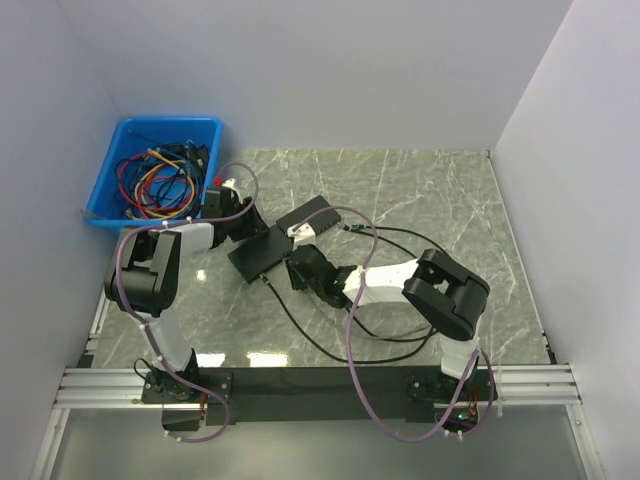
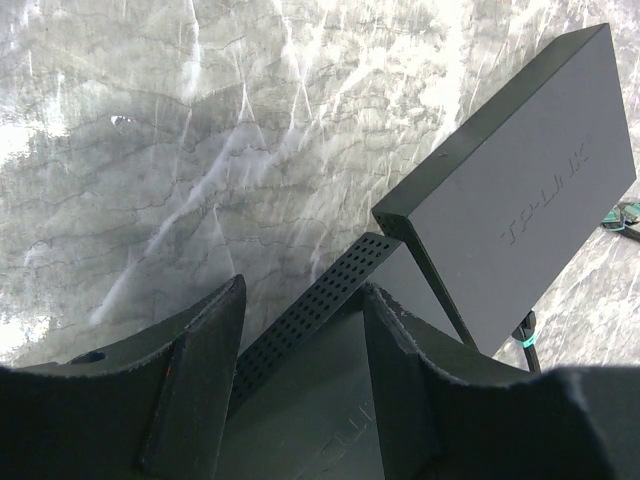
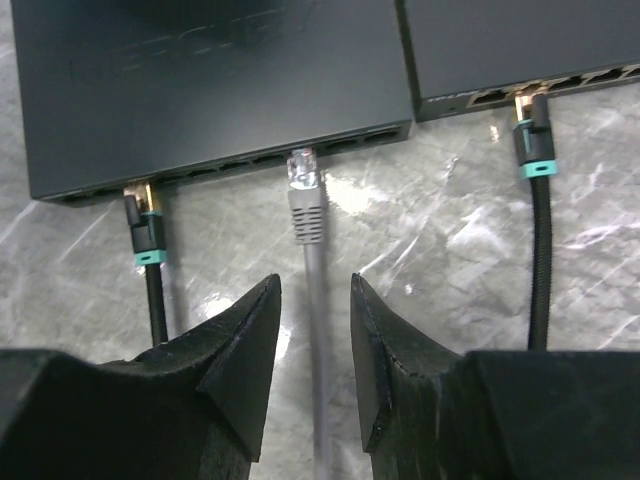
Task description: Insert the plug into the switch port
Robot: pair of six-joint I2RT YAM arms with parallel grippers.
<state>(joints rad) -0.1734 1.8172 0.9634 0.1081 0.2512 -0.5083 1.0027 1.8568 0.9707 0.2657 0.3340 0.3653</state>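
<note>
Two black switches lie side by side: the near one (image 1: 262,258) (image 3: 220,80) and the far one (image 1: 308,215) (image 3: 520,40). A grey cable (image 3: 318,330) ends in a clear plug (image 3: 303,165) whose tip sits at a middle port of the near switch; I cannot tell how deep. My right gripper (image 3: 315,285) (image 1: 300,264) is open, its fingers on either side of the grey cable without touching it. My left gripper (image 2: 300,300) (image 1: 245,225) is open over the near switch's perforated side edge (image 2: 320,300), with the far switch (image 2: 520,180) beyond.
A black cable with a teal band (image 3: 147,235) is plugged into the near switch's left port; another (image 3: 533,140) is in the far switch. A blue bin (image 1: 160,175) of coloured cables stands at the back left. Black cables (image 1: 400,240) loop across the table.
</note>
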